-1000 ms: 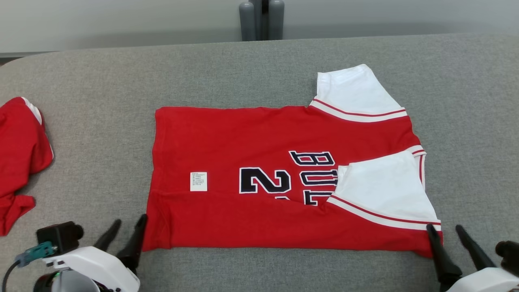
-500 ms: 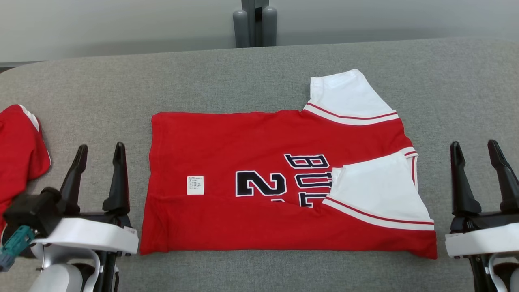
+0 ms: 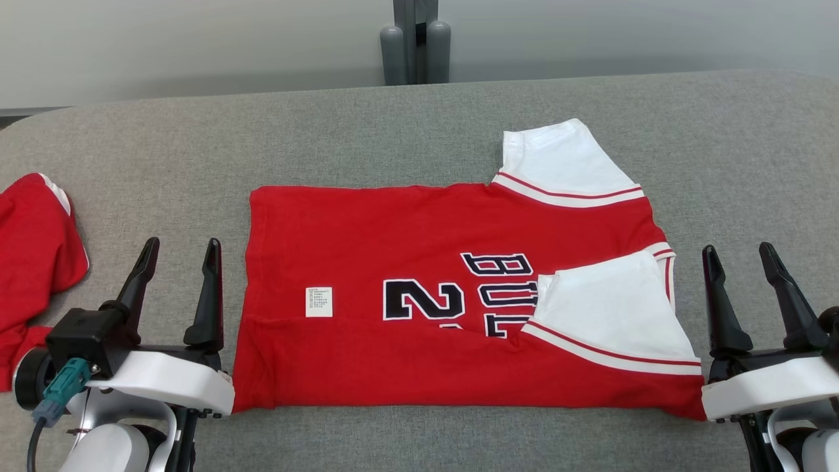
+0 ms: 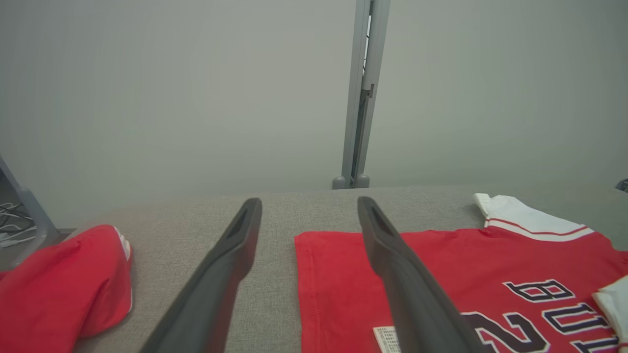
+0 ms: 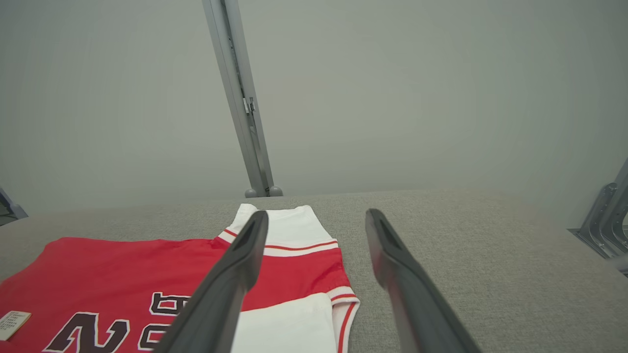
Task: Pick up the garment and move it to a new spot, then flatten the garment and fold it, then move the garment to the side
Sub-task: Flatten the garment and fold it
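Note:
A red jersey (image 3: pixel 406 249) with white sleeves and dark lettering lies flat in the middle of the grey table (image 3: pixel 196 151), its near long edge folded over and one white sleeve (image 3: pixel 609 308) laid across the front. My left gripper (image 3: pixel 182 252) stands open just off the jersey's left edge, holding nothing. My right gripper (image 3: pixel 735 255) stands open just off the jersey's right end, also holding nothing. In the left wrist view the jersey (image 4: pixel 441 264) lies to the right of my open left gripper (image 4: pixel 309 206). In the right wrist view the jersey (image 5: pixel 122 269) lies to the left of my open right gripper (image 5: pixel 316 218).
A second red garment (image 3: pixel 33 255) lies crumpled at the table's left edge, also in the left wrist view (image 4: pixel 59 289). A grey metal post (image 3: pixel 414 39) rises behind the table's far edge. Bare grey cloth lies beyond and to the right of the jersey.
Both grippers have let go of the jersey's near corners, risen and now point forward beside its ends, open. The near edge stays folded over. The camera has shifted slightly.

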